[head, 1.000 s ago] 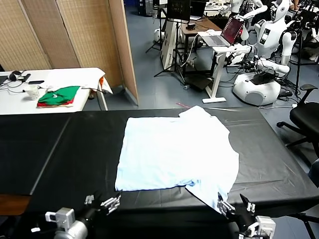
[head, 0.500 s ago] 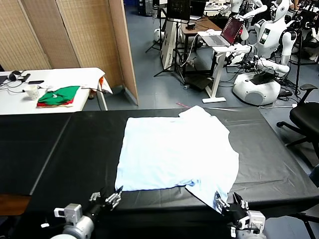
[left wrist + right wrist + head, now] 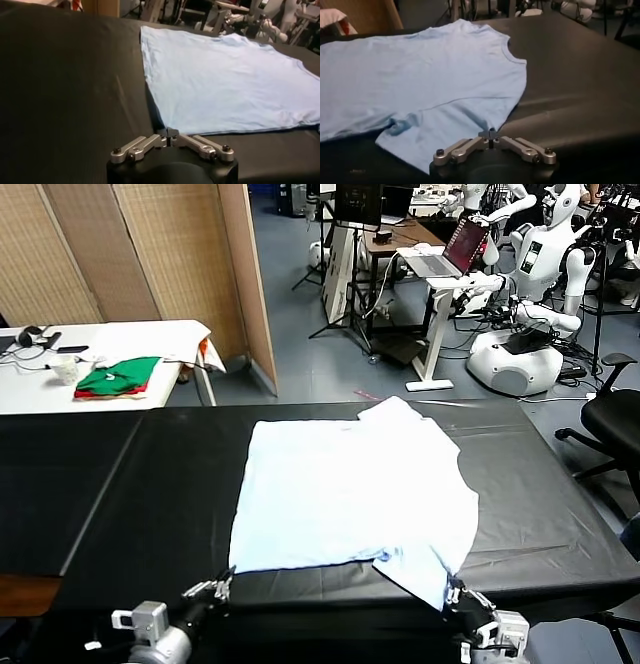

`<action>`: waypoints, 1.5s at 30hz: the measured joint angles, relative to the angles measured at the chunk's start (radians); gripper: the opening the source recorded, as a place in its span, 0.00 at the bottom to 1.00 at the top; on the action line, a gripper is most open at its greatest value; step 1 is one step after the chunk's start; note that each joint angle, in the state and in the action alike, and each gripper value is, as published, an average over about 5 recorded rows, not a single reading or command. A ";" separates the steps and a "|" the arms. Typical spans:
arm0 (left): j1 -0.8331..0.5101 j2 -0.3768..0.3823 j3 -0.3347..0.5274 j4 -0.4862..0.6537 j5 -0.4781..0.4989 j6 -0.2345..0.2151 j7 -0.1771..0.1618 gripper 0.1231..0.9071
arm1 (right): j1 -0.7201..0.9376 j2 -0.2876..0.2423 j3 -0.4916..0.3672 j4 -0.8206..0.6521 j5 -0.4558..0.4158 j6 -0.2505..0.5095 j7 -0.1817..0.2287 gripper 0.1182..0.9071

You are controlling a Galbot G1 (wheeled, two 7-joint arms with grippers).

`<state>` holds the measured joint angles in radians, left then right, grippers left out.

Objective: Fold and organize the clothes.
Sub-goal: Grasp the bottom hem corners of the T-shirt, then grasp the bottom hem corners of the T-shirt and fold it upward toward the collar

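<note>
A pale blue T-shirt [image 3: 352,496] lies spread flat on a black table [image 3: 130,484]. In the head view both grippers are small and low at the near edge. The left gripper [image 3: 222,582] sits at the shirt's near left corner. The right gripper [image 3: 455,592] sits at the near right corner, by the sleeve.

The left wrist view shows more: the left gripper [image 3: 168,135] has its fingers pressed together, pinching the shirt's [image 3: 225,85] corner tip. The right wrist view shows the right gripper [image 3: 490,135] pressed together too, pinching the shirt's [image 3: 430,85] edge.

Only the head view shows a white table [image 3: 110,349] far back with folded green and red clothes [image 3: 118,376].
</note>
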<state>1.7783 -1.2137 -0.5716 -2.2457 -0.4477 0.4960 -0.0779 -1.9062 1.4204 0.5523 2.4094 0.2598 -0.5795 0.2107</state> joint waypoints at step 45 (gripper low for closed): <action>-0.368 -0.058 0.054 0.267 0.062 -0.196 0.000 0.03 | 0.649 -0.140 -0.080 -0.498 0.045 0.122 -0.140 0.10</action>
<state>1.4104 -1.2719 -0.5175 -1.9790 -0.3860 0.3004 -0.0779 -1.2569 1.2807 0.4726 1.9113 0.3053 -0.4574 0.0709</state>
